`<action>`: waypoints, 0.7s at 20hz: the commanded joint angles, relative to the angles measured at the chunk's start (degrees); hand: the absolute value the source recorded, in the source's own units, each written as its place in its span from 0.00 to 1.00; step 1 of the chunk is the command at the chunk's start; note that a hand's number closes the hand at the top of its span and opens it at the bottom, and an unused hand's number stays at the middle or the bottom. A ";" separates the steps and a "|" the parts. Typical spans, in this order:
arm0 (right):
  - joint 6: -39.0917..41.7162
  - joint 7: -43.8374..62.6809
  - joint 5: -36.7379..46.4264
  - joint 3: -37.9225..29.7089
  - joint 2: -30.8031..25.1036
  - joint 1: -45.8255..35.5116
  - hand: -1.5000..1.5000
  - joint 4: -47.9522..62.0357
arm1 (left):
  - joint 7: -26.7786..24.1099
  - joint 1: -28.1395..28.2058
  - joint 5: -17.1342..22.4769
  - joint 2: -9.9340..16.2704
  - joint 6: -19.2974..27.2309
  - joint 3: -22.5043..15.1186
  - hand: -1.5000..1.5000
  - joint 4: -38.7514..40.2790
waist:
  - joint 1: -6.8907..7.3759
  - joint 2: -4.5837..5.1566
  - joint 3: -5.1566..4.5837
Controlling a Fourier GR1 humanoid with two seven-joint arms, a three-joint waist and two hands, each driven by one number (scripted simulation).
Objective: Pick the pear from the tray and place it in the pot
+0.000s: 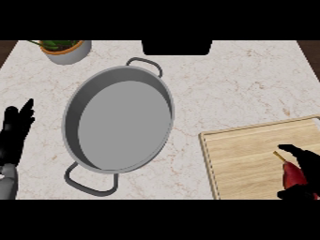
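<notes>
Gripping status: right hand [315, 174] sits at the lower right of the view, fingers and thumb still open around the pear [293, 174]; only a red flank and the pale stem show between them.
Pear position: low over the wooden tray [245, 154], its stem pointing up and to the left of the hand; contact with the board cannot be judged.
Risk, hold: much of the fruit is hidden, so how it is seated cannot be confirmed; a rounded, tapering body could rotate or slide out during the lift.
Risk, tray edge: the raised rim lies to the left of the hand, on the way to the goal; a low carry could snag on it.
Pot position: the grey pot [118, 123] stands well apart, left of and beyond the hand, its inside bare.
Risk, release: an early or off-centre let-go could strike the pot wall and send the fruit rolling onto the marble counter [245, 89].
Left hand [13, 133]: resting at the left edge, fingers straight, holding nothing.
Far items: potted plant [65, 49] beyond the pot, clear of the route.
</notes>
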 commanded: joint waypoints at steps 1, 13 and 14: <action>-5.23 -5.87 3.35 1.68 2.30 1.85 1.00 3.89 | 0.35 0.83 -0.14 -0.18 -1.19 0.45 0.50 -1.16 | 0.05 0.02 0.05; -8.22 -8.73 10.55 -0.65 -1.37 -0.68 1.00 -2.37 | 0.47 0.99 -1.47 -1.21 -1.18 0.89 0.50 -2.80 | -0.04 -0.01 0.03; -8.98 -4.50 13.64 2.47 1.96 -3.91 1.00 -1.36 | -1.79 1.69 -2.54 -2.44 -0.28 -0.11 0.50 -0.84 | 0.09 0.03 0.02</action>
